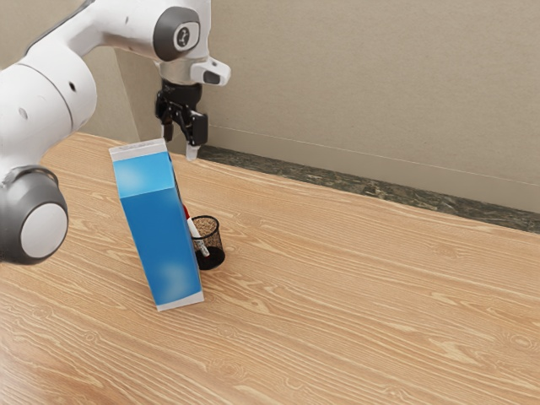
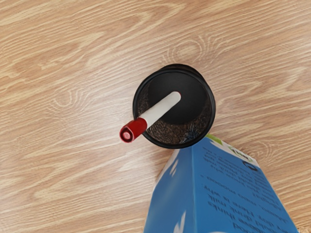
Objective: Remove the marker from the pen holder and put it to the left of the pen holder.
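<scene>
My gripper [image 1: 180, 143] is open above the table, higher than the pen holder, with its two fingertips apart and nothing between them. The black mesh pen holder [image 1: 216, 256] stands upright, partly behind the blue carton in the exterior view. A white marker with a red cap [image 1: 193, 225] leans inside it, its capped end sticking out past the rim. Seen from above in the wrist view, the marker [image 2: 160, 108] rests across the rim of the round pen holder [image 2: 212, 102], red end outward.
A tall blue and white carton [image 1: 158, 240] stands right beside the pen holder. In the wrist view the carton [image 2: 221, 189] is close to the holder's rim. The wooden table [image 1: 380, 295] extends toward the exterior view's right, with a wall [image 1: 363, 93] behind it.
</scene>
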Motion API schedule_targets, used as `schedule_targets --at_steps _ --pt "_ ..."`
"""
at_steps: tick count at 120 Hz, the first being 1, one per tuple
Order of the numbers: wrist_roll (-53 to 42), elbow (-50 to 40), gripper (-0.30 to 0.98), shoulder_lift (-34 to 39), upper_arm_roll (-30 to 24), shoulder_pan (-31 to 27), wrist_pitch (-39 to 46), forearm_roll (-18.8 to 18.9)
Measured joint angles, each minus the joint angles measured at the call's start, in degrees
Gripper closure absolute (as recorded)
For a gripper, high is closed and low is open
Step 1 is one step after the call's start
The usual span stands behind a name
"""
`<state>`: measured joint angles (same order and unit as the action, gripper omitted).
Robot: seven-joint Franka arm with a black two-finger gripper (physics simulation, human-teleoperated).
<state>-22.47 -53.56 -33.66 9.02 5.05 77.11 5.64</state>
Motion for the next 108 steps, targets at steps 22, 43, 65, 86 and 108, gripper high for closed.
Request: schedule_targets --at_steps 22,43,65,86,108 --pt "-10.9 1.15 0.0 -4.46 -1.24 -1.28 -0.68 -0.02" --pt "-18.22 2.28 0.0 -7.07 -1.41 -1.79 -0.3 -1.02" --pt "-20.77 1.6 0.0 -7.92 -0.64 -2.98 0.58 -4.29" --pt "-20.09 0.37 0.0 -8.69 0.25 -3.13 2.09 -6.64" --pt "-18.95 -1.58 0.0 -9.9 1.71 -3.89 4.58 -9.3"
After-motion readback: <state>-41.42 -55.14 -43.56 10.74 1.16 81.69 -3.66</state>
